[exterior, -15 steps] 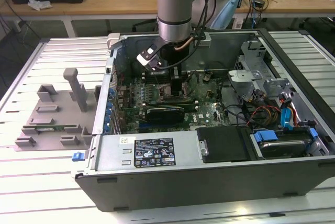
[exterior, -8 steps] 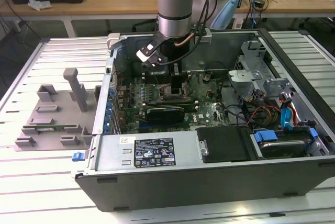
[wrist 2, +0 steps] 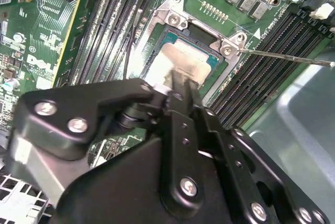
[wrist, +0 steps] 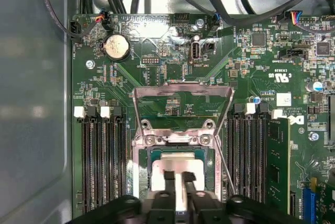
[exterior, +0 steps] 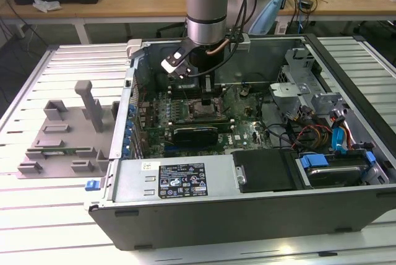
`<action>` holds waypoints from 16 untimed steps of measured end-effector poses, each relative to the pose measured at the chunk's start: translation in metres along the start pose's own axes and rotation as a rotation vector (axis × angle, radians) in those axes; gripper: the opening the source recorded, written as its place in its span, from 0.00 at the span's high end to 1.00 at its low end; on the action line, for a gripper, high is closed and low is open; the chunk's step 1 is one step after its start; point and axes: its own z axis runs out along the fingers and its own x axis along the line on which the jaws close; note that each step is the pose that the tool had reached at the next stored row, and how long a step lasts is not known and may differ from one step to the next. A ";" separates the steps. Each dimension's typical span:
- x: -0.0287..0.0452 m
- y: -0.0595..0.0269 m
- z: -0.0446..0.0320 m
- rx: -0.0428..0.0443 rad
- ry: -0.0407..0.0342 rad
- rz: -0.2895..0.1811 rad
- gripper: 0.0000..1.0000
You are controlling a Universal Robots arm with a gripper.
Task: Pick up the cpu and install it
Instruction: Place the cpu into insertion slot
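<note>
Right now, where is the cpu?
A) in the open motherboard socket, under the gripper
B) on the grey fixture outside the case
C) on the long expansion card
A: in the first wrist view the cpu lies inside the socket frame, lid raised, with the gripper just over it.

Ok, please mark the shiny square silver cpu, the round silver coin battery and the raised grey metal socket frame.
cpu (wrist: 178, 162), first wrist view: bare part of its metal top.
coin battery (wrist: 116, 46), first wrist view: middle of its face.
socket frame (wrist: 180, 89), first wrist view: its crossbar.
</note>
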 end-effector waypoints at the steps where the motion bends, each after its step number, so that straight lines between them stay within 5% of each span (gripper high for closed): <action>1: 0.0000 0.0000 0.0000 0.0000 0.0000 0.000 0.89; 6: 0.0000 -0.0001 0.0001 0.0000 -0.0005 0.000 0.89; 16: -0.0002 -0.0039 0.0131 -0.0010 0.0071 0.000 0.89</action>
